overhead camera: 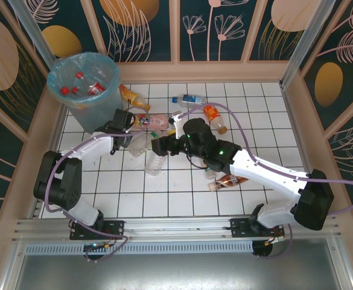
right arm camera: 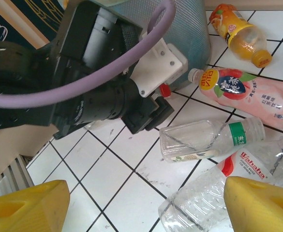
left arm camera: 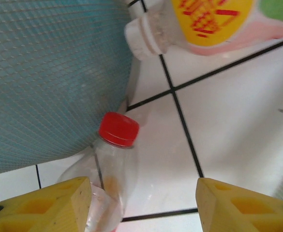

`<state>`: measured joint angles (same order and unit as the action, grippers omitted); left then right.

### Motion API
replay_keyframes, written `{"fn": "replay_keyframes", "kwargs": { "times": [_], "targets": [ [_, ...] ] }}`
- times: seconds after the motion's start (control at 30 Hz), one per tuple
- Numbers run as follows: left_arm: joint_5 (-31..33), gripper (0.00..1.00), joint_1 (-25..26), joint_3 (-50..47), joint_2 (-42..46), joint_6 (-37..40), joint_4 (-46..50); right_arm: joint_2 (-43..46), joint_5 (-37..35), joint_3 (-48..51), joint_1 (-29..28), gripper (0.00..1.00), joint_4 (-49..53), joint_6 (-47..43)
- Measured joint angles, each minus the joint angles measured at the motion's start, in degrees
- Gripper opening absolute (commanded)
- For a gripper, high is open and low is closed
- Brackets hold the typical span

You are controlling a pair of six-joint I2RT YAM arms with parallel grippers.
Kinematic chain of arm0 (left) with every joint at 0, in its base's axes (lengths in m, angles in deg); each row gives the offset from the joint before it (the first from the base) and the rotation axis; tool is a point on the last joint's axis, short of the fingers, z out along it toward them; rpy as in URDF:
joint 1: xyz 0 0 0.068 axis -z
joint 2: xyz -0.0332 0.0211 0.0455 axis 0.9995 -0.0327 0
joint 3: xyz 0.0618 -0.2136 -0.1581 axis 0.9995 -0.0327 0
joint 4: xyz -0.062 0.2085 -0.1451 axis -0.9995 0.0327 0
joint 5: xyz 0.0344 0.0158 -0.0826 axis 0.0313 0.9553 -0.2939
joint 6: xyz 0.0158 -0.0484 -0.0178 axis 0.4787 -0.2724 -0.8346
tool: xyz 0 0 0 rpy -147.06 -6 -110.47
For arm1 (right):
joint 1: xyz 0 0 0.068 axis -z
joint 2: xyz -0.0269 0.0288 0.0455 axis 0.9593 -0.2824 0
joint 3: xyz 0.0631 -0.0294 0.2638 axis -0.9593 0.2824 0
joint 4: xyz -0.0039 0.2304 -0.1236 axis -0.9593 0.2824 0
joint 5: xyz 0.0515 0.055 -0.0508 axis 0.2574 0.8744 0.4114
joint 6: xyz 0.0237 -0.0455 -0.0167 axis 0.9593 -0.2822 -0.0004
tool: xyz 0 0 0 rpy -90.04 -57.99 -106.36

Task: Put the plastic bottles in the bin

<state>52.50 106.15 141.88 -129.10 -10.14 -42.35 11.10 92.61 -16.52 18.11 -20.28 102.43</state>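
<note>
**Left tool** [left arm camera: 141, 198]: released. The blunt yellow fingers [left arm camera: 39, 205] are spread wide and low over the white tiled table [left arm camera: 228, 121].
- A thin, clear red-capped bottle [left arm camera: 118, 130] lies on its side between them, against the left finger, with its cap pointing away from the tool. The right finger stands well apart from it, so nothing is clamped.
- Ahead-left is the bin [left arm camera: 49, 72]. Its grey-blue wall curves and has a fine mesh texture. The red cap sits just beside the foot of the wall, so that side is tight.
- Ahead-right is a pink drink bottle [left arm camera: 214, 24] with a ribbed white cap and a yellow label, lying flat.
- To the right of the tool is bare glossy tile with dark grout lines. That is open room.

**Right tool** [right arm camera: 146, 203]: released, fingers apart, hanging above the table.
- Just ahead and to the right is a crumpled clear Wahaha bottle [right arm camera: 228, 181] with a red label.
- Beyond it a smooth green-labelled bottle [right arm camera: 209, 140] lies on its side.
- Farther ahead-right are the pink drink bottle and then an orange juice bottle [right arm camera: 240, 31].
- Ahead-left is my own left arm [right arm camera: 83, 96], black and white, with a purple cable [right arm camera: 126, 60] arching over it. It stands between this tool and the bin.
- Directly left of the tool is bare tile.

**From above**: the bin stands in the far left corner of the table, lined with a translucent light-blue bag [overhead camera: 55, 69]. Red-capped binned bottles [overhead camera: 95, 89] lie inside it.
- The left tool is at the bin's foot.
- The right tool is near it, with loose bottles all round.
</note>
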Motion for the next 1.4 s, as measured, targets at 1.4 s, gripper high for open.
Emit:
{"fn": "replay_keyframes", "kwargs": {
  "times": [1.4],
  "targets": [
    [3.13, 0.46, -3.41, 5.46, -14.97, 2.19, -1.33, 0.07, -0.24, 0.59, -2.38, 0.84, 0.02, 1.44]
  ]
}}
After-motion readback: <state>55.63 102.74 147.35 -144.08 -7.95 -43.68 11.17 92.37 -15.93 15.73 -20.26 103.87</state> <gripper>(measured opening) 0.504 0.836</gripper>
